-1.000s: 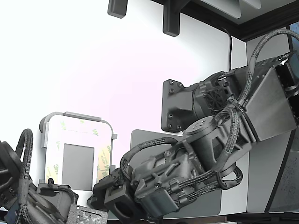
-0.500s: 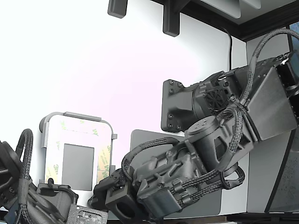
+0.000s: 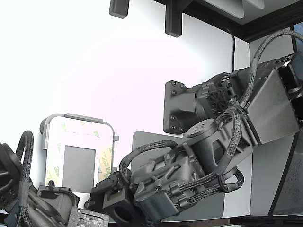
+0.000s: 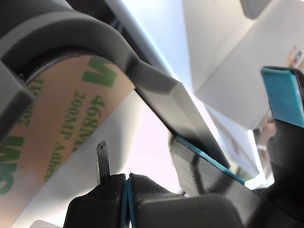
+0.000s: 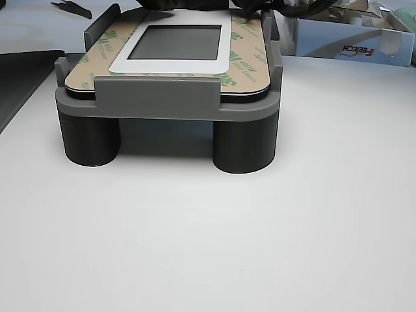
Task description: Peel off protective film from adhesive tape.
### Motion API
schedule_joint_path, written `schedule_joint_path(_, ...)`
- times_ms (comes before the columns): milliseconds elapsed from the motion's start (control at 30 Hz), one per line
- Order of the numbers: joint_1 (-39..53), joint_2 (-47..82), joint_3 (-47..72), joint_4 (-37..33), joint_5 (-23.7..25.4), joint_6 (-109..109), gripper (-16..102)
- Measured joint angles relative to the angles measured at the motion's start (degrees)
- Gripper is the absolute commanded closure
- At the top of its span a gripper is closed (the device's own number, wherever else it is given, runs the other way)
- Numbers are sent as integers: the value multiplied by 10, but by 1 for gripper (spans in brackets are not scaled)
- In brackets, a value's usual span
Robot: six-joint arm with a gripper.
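Observation:
The protective film (image 3: pixel 105 161) is cream liner with green 3M print. It lies flat as a border round a small dark grey square (image 3: pixel 79 168) on a white plate (image 5: pixel 172 65), which sits in a raised grey fixture (image 5: pixel 156 101). The adhesive tape is hidden under the liner. In the wrist view the film (image 4: pixel 57 123) fills the left of the frame close up beside the fixture rim (image 4: pixel 71 28). My gripper (image 3: pixel 97 197) is at the near right corner of the fixture. Its blue-padded jaws are closed together, and a thin dark tip (image 4: pixel 101 161) points at the liner.
A large dark grey mat (image 3: pixel 147 139) lies under my arm. A second arm (image 3: pixel 28 198) sits at the exterior view's bottom left. A black bracket (image 3: pixel 177 109) stands behind. A printed box (image 5: pixel 351 39) and black tweezers (image 5: pixel 71 8) lie beyond the fixture.
My arm has shifted slightly down and toward the exterior view's left, closer to the fixture corner. The liner has not moved.

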Motion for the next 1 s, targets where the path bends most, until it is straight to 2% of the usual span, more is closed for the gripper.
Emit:
schedule_joint_path(667, -2, 5, 31, -32, -7, 5, 97)
schedule_joint_path(1000, -2, 11, 31, -25, -9, 13, 97)
